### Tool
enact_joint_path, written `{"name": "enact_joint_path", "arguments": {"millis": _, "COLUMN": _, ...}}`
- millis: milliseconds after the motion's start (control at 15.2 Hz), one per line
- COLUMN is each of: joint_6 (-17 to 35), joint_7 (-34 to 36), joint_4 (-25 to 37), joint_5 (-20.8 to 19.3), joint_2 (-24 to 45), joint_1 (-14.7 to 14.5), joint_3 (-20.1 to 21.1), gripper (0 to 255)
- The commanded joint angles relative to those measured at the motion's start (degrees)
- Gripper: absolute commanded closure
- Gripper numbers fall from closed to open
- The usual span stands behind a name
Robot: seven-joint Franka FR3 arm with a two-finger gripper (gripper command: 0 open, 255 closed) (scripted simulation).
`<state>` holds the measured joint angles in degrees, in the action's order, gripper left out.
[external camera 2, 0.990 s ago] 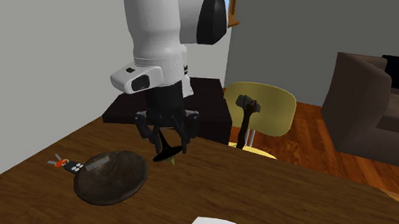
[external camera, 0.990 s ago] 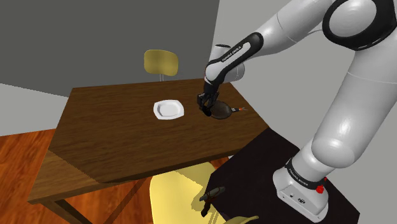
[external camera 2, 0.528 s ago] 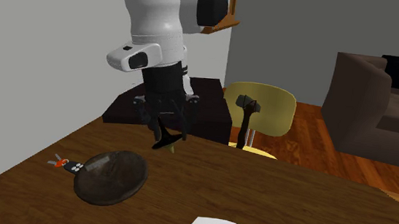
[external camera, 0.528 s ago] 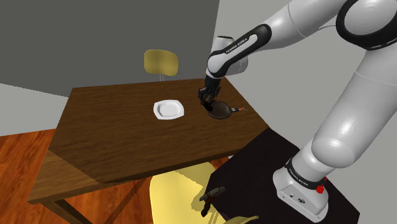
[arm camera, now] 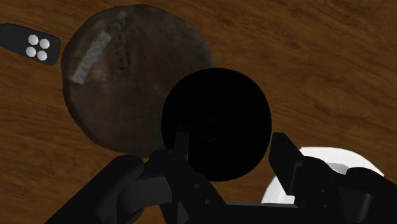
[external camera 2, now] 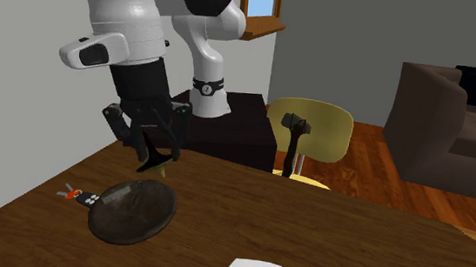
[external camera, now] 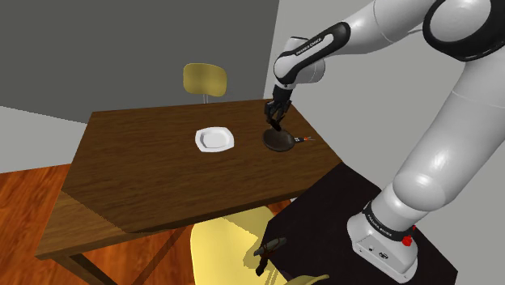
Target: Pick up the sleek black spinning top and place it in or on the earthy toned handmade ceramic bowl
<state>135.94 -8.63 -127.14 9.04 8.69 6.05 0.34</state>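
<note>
Black and smooth, the spinning top (arm camera: 216,124) shows in the wrist view as a plain round disc without any mark, clasped between the two fingers of the gripper (external camera 2: 152,152), which are closed on it. It hangs in the air over the rim of the bowl (external camera 2: 132,210) on the plate's side, apart from it. That bowl is dark brown, shallow and unevenly round, with a rough, mottled inner surface and one pale grey streak; it rests near the tabletop's (external camera: 162,174) corner at the shoulder view's right, by the right-hand edge. Just beside the bowl, toward that edge, lies a small black oblong thing (arm camera: 28,43) bearing four white dots, with a red-orange tip seen in the second exterior view. A white plate (external camera: 215,139) with faceted sides sits farther in from that corner, well apart from the bowl. The tabletop is dark brown wood with visible grain. Lettering runs along the arm's dark forearm band (external camera: 311,47) and a label sits on its base (external camera: 380,228); neither can be read.
</note>
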Motion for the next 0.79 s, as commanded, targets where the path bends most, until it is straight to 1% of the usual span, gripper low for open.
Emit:
{"name": "enact_joint_path", "arguments": {"millis": 0, "joint_6": -1.07, "joint_7": -2.70, "joint_4": 1.38, "joint_5": 0.10, "joint_2": 0.63, "joint_1": 1.57, "joint_3": -1.09, "gripper": 255}}
{"name": "enact_joint_path", "arguments": {"millis": 132, "joint_6": -2.30, "joint_7": -5.13, "joint_4": 3.20, "joint_5": 0.18, "joint_2": 1.51, "joint_1": 3.08, "joint_3": -2.11, "gripper": 255}}
{"name": "enact_joint_path", "arguments": {"millis": 726, "joint_6": 3.81, "joint_7": -6.46, "joint_4": 1.88, "joint_5": 1.37, "joint_2": 6.36, "joint_1": 3.20, "joint_3": -1.74, "gripper": 255}}
